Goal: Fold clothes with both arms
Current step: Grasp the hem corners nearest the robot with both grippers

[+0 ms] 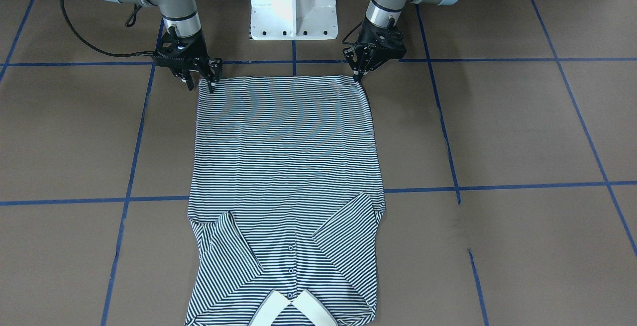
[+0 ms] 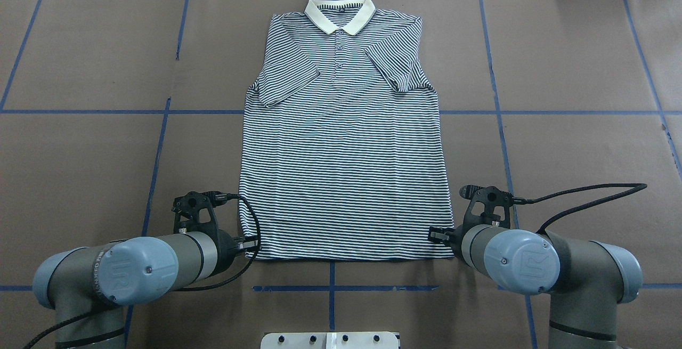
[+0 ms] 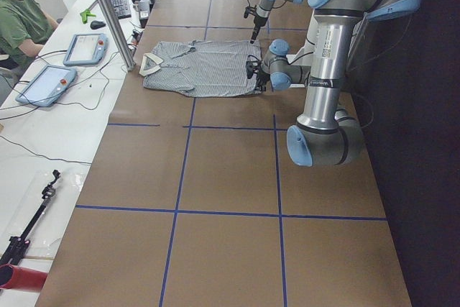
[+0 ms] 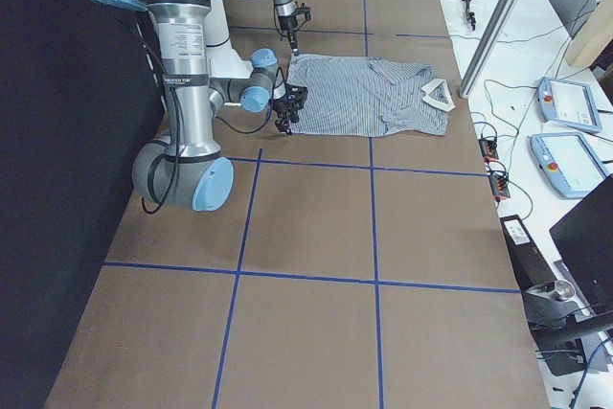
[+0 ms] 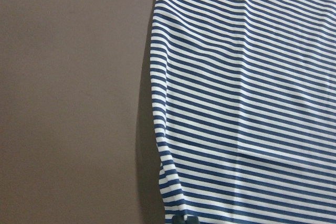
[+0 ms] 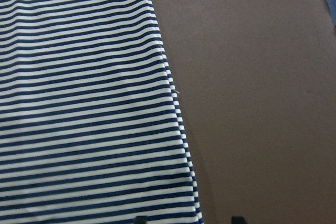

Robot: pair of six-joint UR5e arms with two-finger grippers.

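The striped polo shirt (image 1: 283,166) (image 2: 341,168) lies flat and face up on the brown table, both sleeves folded in over the chest and the white collar (image 2: 339,14) at the far end. At the near hem's corner on my left, my left gripper (image 1: 357,78) (image 2: 250,243) is shut on the cloth; its dark tip (image 5: 181,220) sits on the stripes. My right gripper (image 1: 201,86) (image 2: 439,235) is open at the other hem corner. Its two fingertips (image 6: 139,219) straddle the shirt's side edge.
The white pedestal base (image 1: 293,7) stands between the arms, just behind the hem. Blue tape lines (image 2: 160,146) cross the brown table. A person sits at a side desk with teach pendants (image 3: 83,48). A metal pole (image 3: 111,16) rises near the collar end.
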